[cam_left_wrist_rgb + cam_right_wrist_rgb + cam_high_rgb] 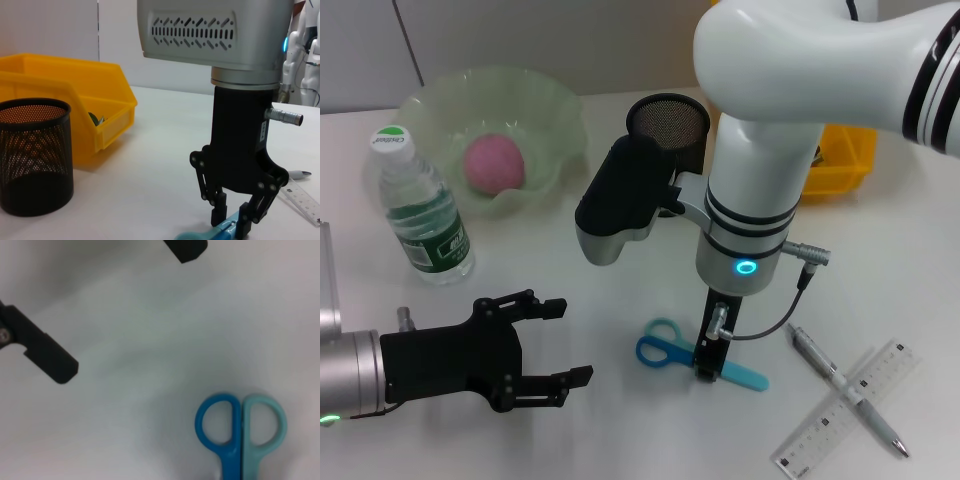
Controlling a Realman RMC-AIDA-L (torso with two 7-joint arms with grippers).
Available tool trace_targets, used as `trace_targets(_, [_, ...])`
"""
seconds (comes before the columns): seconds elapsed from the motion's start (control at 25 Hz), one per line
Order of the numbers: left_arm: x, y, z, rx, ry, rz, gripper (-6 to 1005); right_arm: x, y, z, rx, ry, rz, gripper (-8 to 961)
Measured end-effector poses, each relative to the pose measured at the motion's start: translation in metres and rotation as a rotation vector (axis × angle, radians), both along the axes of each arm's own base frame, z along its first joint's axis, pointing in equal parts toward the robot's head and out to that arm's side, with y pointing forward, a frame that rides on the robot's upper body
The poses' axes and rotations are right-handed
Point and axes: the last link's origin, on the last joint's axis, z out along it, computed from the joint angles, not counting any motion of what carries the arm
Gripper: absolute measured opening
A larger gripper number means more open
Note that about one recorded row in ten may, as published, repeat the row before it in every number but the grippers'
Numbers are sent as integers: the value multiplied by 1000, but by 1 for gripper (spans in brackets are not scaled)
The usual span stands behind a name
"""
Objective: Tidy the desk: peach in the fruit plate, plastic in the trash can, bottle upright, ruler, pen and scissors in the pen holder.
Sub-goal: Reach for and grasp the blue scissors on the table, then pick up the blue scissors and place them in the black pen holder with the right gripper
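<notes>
Blue and teal scissors point(660, 342) lie on the white desk. My right gripper point(708, 372) stands straight down over them, its fingers closed on the scissors just behind the handles, as the left wrist view point(232, 225) shows. The scissors point(222, 231) still rest on the desk; their handles point(240, 430) show in the right wrist view. My left gripper point(560, 342) is open and empty at the front left. A pen point(845, 388) lies across a clear ruler point(810, 435) at the front right. The peach point(495, 163) sits in the green plate point(555, 110). The bottle point(420, 210) stands upright.
The black mesh pen holder point(667, 125) stands at the back centre, behind my right arm, and shows in the left wrist view point(32, 155). A yellow bin point(840, 160) is at the back right. The left gripper's fingers point(50, 360) show in the right wrist view.
</notes>
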Motion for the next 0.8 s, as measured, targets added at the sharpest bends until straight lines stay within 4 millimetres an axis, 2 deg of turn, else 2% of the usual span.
trace_targets(0.8, [-1,-1,-1,1,0,6,860,1,-3,-2,-12,-2,1,228])
